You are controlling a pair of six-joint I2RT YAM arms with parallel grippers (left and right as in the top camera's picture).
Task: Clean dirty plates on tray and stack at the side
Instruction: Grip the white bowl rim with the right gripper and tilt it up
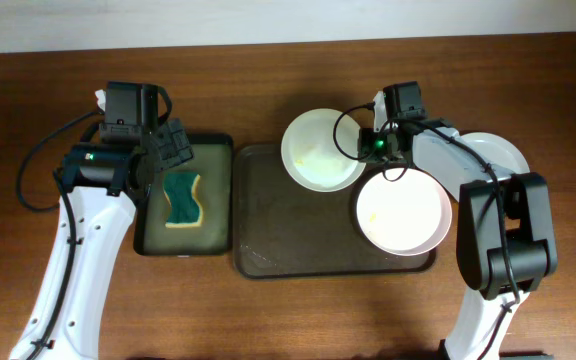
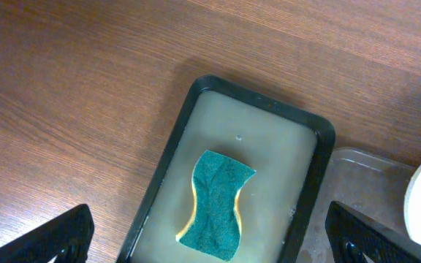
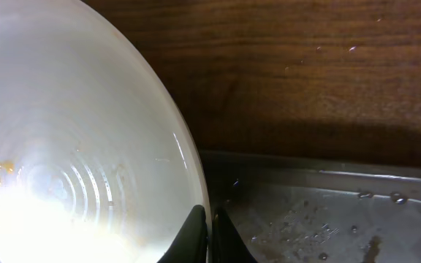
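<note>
A white plate (image 1: 320, 150) with yellow specks sits at the dark-brown tray's (image 1: 288, 240) back edge. My right gripper (image 1: 366, 148) is shut on this plate's right rim; in the right wrist view the fingers (image 3: 210, 237) pinch the rim of the plate (image 3: 71, 161) above the wet tray (image 3: 327, 219). A second white plate (image 1: 403, 213) lies on the tray's right part. A third plate (image 1: 498, 152) lies on the tabletop at the right, partly hidden by the right arm. My left gripper (image 1: 173, 150) is open and empty above the green sponge (image 2: 218, 204).
A narrow dark tray (image 1: 148, 240) holding murky water and the green-and-yellow sponge (image 1: 181, 198) stands left of the brown tray; it also shows in the left wrist view (image 2: 320, 175). Bare wood tabletop (image 1: 298, 310) lies in front and at the far left.
</note>
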